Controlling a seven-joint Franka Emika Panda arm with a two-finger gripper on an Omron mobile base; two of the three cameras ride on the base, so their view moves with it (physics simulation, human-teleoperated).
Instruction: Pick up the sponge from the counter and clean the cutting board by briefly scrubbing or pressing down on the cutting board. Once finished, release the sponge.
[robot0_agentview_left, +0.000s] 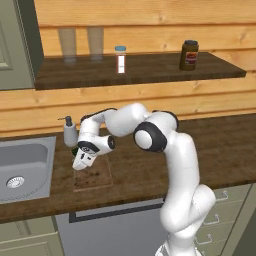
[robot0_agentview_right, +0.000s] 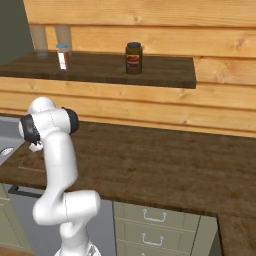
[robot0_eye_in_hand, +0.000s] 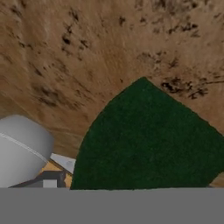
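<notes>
The dark green sponge (robot0_eye_in_hand: 148, 140) looms very close in the hand view, right at the fingers, whose tips it hides. Behind it spreads the mottled brown cutting board (robot0_eye_in_hand: 87, 52). In the left base view my gripper (robot0_agentview_left: 78, 164) tilts down and to the left over the left edge of the cutting board (robot0_agentview_left: 96, 175), which lies flat on the dark wood counter (robot0_agentview_left: 210, 150). The jaws look shut on the sponge, held just above or against the board. My own arm covers the hand in the right base view.
A grey soap dispenser (robot0_agentview_left: 69, 132) stands just behind the hand, also close by in the hand view (robot0_eye_in_hand: 19, 148). The steel sink (robot0_agentview_left: 25, 170) is to the left. A wall shelf (robot0_agentview_left: 150, 70) above holds a jar, a bottle and glasses. Bare counter (robot0_agentview_right: 165, 160) runs to the right.
</notes>
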